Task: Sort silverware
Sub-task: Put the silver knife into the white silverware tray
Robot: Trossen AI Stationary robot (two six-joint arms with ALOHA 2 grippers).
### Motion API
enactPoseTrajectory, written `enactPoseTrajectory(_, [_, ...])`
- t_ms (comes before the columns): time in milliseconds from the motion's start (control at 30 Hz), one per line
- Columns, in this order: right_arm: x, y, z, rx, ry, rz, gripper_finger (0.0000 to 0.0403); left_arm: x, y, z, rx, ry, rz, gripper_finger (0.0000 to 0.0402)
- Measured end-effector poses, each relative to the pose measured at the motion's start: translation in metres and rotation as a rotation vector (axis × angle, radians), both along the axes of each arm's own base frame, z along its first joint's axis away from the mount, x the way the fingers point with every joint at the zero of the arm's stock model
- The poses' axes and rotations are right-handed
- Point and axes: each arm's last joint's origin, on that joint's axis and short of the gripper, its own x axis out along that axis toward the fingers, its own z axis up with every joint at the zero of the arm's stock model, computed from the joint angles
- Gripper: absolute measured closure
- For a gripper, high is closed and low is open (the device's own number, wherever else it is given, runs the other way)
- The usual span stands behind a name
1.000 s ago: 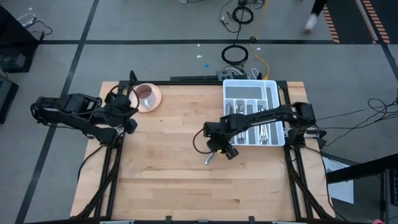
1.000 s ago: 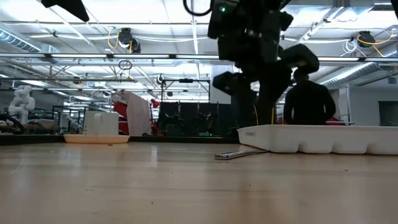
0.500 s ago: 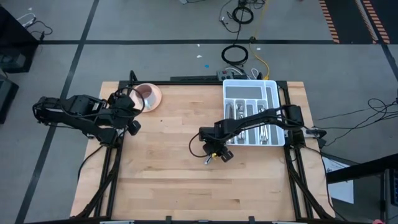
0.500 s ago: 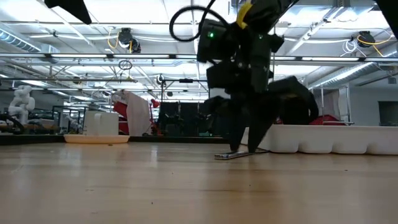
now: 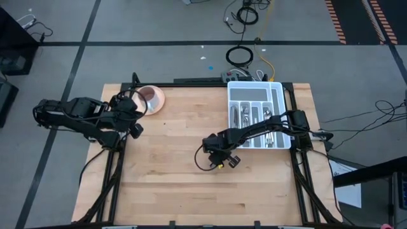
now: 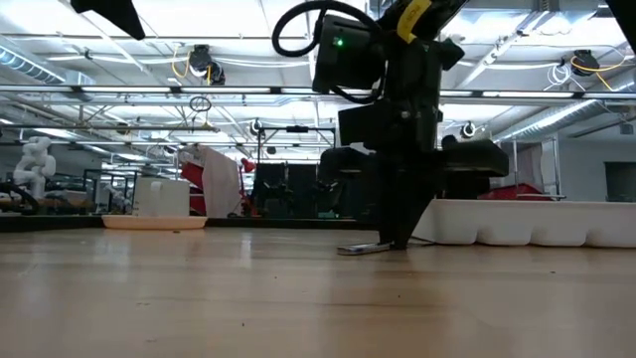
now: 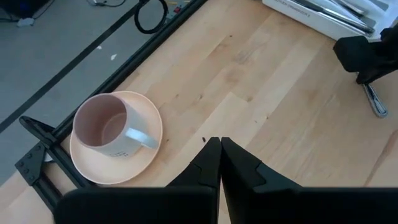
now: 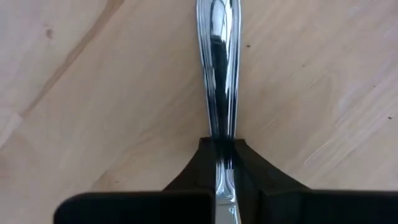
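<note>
While one piece of silverware lies flat on the bare wood just left of the white tray, my right gripper is down on it, fingers pinched narrow around its slim handle, the piece not yet raised off the table. From the low view its shiny end pokes out at the foot of the gripper. The tray at the far right corner already carries a good many sorted pieces in its compartments; I see no other loose piece on the table, so I judge the job nearly done. My left gripper waits closed and empty, near the pink saucer with its mug at far left.
</note>
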Motion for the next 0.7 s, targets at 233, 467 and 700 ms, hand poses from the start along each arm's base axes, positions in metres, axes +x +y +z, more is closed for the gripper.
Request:
enactPoseTrajectory(233, [0.013,0.007,0.017,-0.047,-0.026,0.000,0.0399,-0.003,0.001,-0.001,0.009,0.033,-0.004,0.0388])
enactPoseTrajectory(467, [0.053,-0.009,0.051,-0.014,-0.268,-0.096,0.0402,-0.003,0.001,-0.002,0.008,0.039,0.000,0.0388])
enactPoseTrajectory(700, [0.071,-0.027,0.078,0.018,-0.396,-0.205,0.0403,-0.003,0.001,-0.002,0.009,0.042,0.000,0.0388])
